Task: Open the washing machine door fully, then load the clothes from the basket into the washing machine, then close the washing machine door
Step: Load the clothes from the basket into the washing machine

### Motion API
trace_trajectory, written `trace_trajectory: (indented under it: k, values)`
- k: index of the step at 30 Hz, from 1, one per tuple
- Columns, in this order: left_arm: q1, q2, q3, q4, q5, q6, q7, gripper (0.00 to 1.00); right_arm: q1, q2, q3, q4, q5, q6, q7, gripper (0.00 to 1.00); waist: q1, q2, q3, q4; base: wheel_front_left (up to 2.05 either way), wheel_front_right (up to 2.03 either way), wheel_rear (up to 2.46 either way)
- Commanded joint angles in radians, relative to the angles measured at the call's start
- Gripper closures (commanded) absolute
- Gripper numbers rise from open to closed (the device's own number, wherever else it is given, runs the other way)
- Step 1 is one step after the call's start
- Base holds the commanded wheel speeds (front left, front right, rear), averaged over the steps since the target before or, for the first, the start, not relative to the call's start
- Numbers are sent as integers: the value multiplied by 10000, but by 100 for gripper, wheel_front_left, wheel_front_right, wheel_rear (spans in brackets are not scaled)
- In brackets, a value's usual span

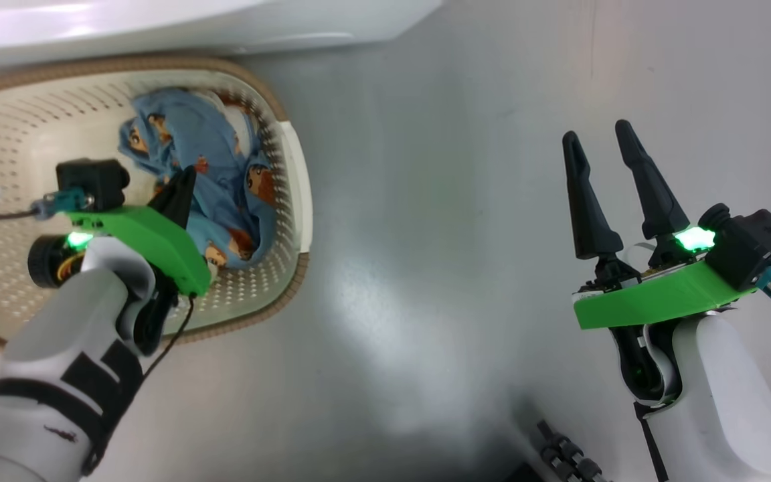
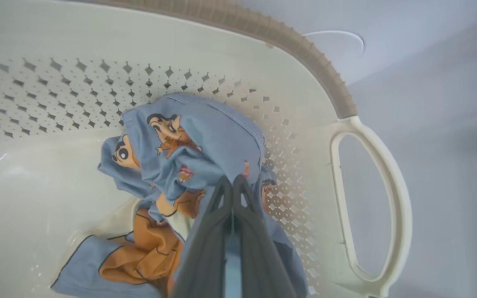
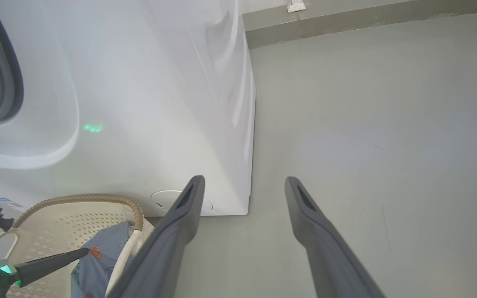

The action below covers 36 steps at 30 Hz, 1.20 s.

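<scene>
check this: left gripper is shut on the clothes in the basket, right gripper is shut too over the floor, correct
Not the right gripper: it is open, fingers spread apart over the floor, as the right wrist view shows. The left gripper is shut on the clothes in the basket.

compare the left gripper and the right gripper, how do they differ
The left gripper is shut, fingers together on the clothes; the right gripper is open and holds nothing. The left gripper reaches into the basket; the right gripper hangs over the floor. Both have two long dark fingers.
</scene>
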Motion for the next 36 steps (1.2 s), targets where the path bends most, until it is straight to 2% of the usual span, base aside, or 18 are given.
trace_trajectory:
  k: [1, 15, 24, 36]
  values:
    - [449, 251, 373, -148, 174, -15, -65, 100, 311, -40, 252, -135, 57, 16, -48, 0, 0, 0, -431, 284, 0, 0, 0]
    - [2450, 287, 3344, -1137, 1875, -15, -65, 100, 551, -614, 434, 706, 439, 16, -48, 0, 0, 0, -2601, 1079, 0, 0, 0]
    - [3510, 275, 4763, -2071, 2997, -15, -65, 100, 1064, -839, 357, 1041, 659, 16, -48, 0, 0, 0, -3695, 1329, 0, 0, 0]
    - [4882, 293, 6441, -4079, 4555, -15, -65, 100, 1860, -1156, 0, 1174, 862, 16, -48, 0, 0, 0, -4824, 1540, 0, 0, 0]
